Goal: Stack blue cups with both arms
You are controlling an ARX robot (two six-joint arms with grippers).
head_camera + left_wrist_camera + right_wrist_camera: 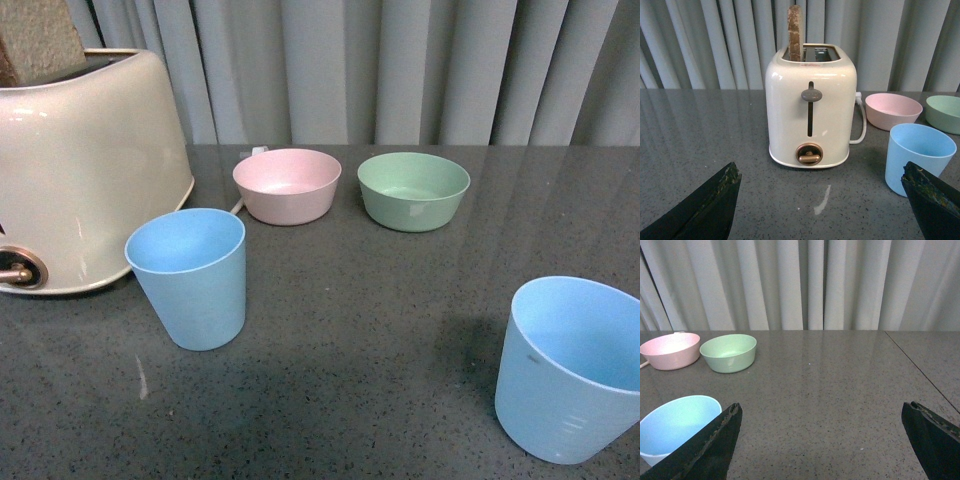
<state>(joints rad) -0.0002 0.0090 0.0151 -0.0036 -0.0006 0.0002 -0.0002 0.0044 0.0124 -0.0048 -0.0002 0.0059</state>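
Counter (700, 150): blue cup (920, 157) near left claw (820, 170)

Toaster (80, 170) near left cup (188, 275), open tabletop (380, 330) around right cup (565, 370)

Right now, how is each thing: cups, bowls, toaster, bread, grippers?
Cup by toaster: upright, empty, not stacked.
Right cup: upright, empty, not stacked.
Pink bowl: upright, empty.
Green bowl: upright, empty.
Toaster: lever up.
Bread: sticking up out of the toaster.
Left gripper: open, holding nothing.
Right gripper: open, holding nothing.
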